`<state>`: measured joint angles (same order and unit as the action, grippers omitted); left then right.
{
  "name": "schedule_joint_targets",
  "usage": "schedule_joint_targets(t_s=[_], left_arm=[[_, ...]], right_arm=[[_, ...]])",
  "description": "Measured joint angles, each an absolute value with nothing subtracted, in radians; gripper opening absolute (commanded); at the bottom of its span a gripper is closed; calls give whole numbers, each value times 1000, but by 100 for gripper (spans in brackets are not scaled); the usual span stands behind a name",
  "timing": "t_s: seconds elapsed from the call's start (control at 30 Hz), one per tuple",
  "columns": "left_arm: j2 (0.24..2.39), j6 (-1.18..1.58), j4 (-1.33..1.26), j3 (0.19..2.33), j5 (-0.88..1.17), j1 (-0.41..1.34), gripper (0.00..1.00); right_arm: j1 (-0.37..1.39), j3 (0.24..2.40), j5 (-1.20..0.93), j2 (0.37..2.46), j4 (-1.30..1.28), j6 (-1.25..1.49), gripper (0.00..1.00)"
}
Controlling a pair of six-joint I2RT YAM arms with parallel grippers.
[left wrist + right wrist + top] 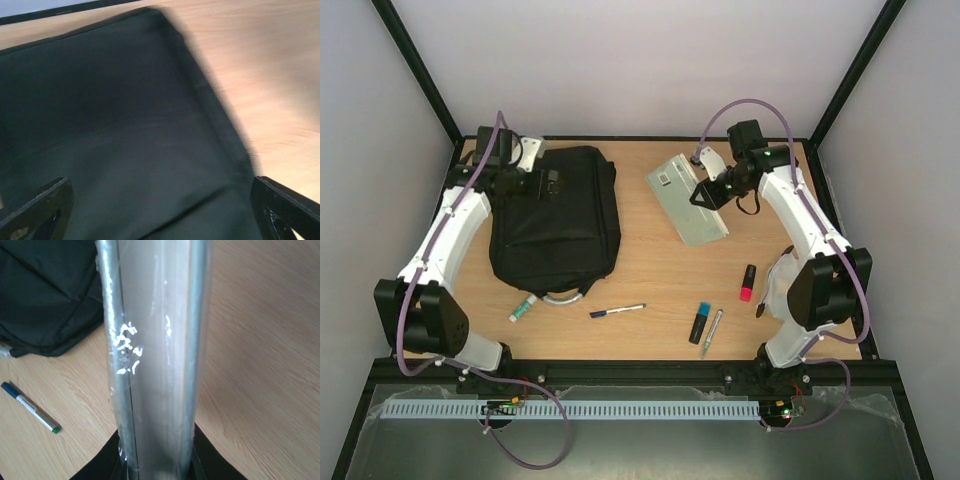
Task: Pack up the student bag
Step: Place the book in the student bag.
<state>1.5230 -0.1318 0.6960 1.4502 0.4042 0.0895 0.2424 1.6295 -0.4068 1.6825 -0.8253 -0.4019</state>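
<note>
1. Top external: your left gripper (552, 185) sits over the far-left part of the student bag (555, 235), close to the far-left corner of the table (650, 275).
2. Left wrist view: its fingers (40, 210) stand wide apart, one in each lower corner of the picture. Only the bag's black fabric shows between them and nothing is gripped. The picture is blurred, so you can't tell whether the tips touch the fabric.
3. The bag lies flat on the left half of the table. Its grey-white loop handle (563, 296) points at the near edge.
4. A white tube with a green end (522, 308) lies just left of the handle. A pen (617, 310) lies to the handle's right on bare wood, apart from the bag.
5. Further right, near the front edge, a blue-and-black marker (701, 322) and a silver pen (712, 332) lie side by side, almost touching.
6. A red-and-black marker (748, 283) lies right of those, close to the right arm.
7. Your right gripper (708, 195) is clamped on a grey flat pack (682, 205) at the far side of the table, right of the bag and not touching it. You can't tell whether the pack's far end rests on the wood.
8. Right wrist view: the pack, in clear wrap, runs straight up from between the fingers, seen edge-on. The bag fills the upper-left corner.
</note>
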Motion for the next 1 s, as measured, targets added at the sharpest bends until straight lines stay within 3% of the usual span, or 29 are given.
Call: schedule_joint_targets(t_s=[0.13, 0.27, 0.4, 0.67, 1.0], left_arm=[[1465, -28, 611, 1304, -3, 74, 99], [1484, -15, 596, 1191, -103, -44, 98], [1447, -124, 598, 1134, 42, -97, 90], [1319, -588, 805, 1098, 463, 2, 79], [1465, -1019, 1089, 1092, 464, 37, 84]], right_arm=[[242, 1601, -382, 1651, -844, -436, 1], [242, 1581, -366, 1627, -863, -463, 1], [242, 1561, -347, 1623, -862, -464, 1], [242, 1523, -300, 1623, -852, -428, 1], [242, 1519, -343, 1623, -840, -411, 1]])
